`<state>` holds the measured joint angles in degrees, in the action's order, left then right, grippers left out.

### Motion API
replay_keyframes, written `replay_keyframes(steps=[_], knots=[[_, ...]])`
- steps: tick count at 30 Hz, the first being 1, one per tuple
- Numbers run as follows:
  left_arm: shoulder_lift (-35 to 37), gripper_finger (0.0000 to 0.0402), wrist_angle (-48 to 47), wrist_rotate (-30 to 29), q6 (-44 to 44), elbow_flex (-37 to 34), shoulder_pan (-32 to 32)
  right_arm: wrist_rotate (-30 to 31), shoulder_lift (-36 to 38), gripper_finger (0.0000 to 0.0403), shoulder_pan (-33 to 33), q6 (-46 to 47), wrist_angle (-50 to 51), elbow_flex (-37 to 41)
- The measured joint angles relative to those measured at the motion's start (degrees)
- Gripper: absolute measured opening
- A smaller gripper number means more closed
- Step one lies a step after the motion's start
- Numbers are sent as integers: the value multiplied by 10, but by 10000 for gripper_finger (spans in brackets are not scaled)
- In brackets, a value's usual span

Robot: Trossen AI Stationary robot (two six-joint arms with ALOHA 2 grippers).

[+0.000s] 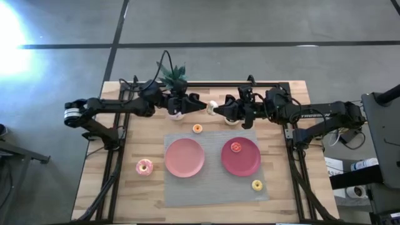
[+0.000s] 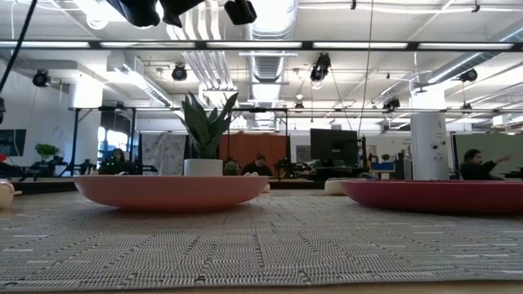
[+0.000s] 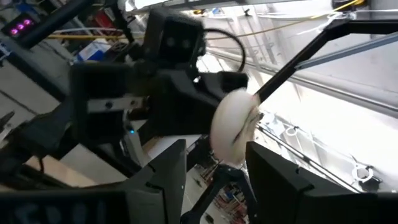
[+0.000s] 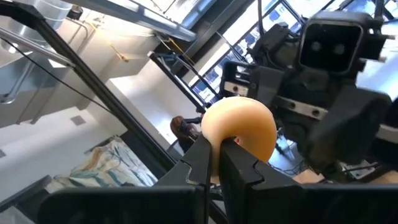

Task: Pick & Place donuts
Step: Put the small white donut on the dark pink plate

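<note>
Right gripper [image 1: 219,110] is pinched shut on a cream-white donut [image 1: 212,107], held in the air at 12 o'clock off the mat [image 1: 215,187]. Left gripper [image 1: 201,106] faces it with fingers [image 3: 163,177] spread on either side, so it looks like a mid-air handover.

- Dark pink plate [image 1: 245,165]: holds the red donut [image 1: 236,147].
- Light pink plate [image 1: 181,164]: bare.
- Pink donut [image 1: 144,167]: at 9 o'clock.
- Yellow donut [image 1: 257,185]: at 5 o'clock.
- Orange donut [image 1: 197,129]: at 12 o'clock.

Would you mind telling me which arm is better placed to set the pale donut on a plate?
The right: its hand is shut on the pale donut, raised behind the darker plate. The left hand is open.
</note>
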<state>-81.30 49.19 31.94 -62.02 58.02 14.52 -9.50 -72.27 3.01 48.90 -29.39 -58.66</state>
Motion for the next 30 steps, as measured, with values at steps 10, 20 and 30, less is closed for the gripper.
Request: replay_keyframes(steps=[10,20,30], knots=[[-32,140,3,13,5,45,1,0,0,13,0,1,-1,2],[-43,138,-1,51,16,55,1,11,0,13,3,-9,3,2],[-40,51,-10,54,22,53,1,42,5,13,10,6,56,2]])
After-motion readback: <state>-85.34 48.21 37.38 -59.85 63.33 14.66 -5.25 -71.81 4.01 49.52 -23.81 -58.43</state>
